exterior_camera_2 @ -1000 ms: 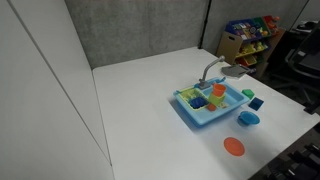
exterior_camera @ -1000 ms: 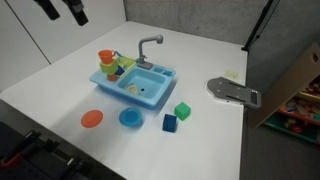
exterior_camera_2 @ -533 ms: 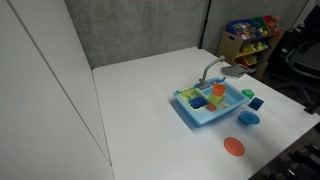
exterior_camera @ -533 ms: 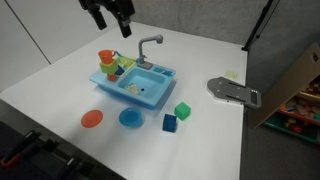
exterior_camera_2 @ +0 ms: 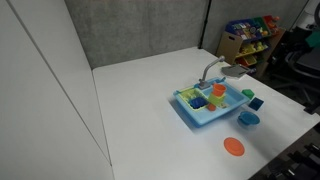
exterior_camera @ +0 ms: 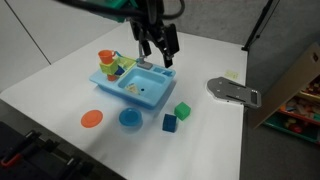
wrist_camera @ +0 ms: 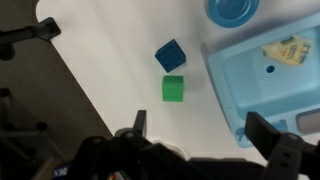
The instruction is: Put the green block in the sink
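The green block (exterior_camera: 182, 110) is a small bright green cube on the white table, just off the sink's outer corner, next to a dark blue cube (exterior_camera: 169, 123). The light blue toy sink (exterior_camera: 150, 97) with a grey faucet (exterior_camera: 148, 45) holds small items in its basin and rack. My gripper (exterior_camera: 158, 47) hangs open and empty high above the table beside the sink, on the blocks' side. In the wrist view the green block (wrist_camera: 173, 88) lies on bare table ahead of the open jaws (wrist_camera: 200, 130), with the sink (wrist_camera: 232, 80) to its right. In an exterior view the block (exterior_camera_2: 247, 94) sits beside the sink (exterior_camera_2: 190, 115).
A round blue bowl (exterior_camera: 129, 118) and an orange plate (exterior_camera: 91, 119) lie in front of the sink. A grey metal piece (exterior_camera: 232, 92) lies near the table's far edge. A dark partition and toy shelves (exterior_camera_2: 250, 35) stand beyond the table.
The arm has swept in from the upper left corner of the exterior view and now hangs high over the table beside the sink. The blocks, bowl and plate have not moved.
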Available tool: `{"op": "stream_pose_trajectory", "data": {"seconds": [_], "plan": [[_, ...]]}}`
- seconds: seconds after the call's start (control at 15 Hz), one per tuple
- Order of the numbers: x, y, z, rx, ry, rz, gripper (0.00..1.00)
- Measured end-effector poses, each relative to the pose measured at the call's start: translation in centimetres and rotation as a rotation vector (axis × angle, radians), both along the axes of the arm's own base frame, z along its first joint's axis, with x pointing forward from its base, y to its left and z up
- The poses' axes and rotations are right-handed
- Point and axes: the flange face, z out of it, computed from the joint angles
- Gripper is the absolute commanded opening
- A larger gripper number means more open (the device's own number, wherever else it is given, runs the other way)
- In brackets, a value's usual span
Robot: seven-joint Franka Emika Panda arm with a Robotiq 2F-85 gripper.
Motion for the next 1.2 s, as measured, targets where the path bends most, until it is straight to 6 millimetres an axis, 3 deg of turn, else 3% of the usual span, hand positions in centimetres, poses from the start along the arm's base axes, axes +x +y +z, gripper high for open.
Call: {"op": "stream_pose_trajectory", "data": {"seconds": [0.27,0.47,1.0,1.2], "plan": [[1.0,-3.8,-3.7,-0.015,0.026,-0.113,1.0],[1.6,-5.6,-5.9,-0.024,0.057,-0.156,1.0],[2.1,-6.0,-7.1,-0.023,0.068,-0.17,1.0],[2.5,-6.1,-8.3,0.013,0.051,-0.193,1.0]]}}
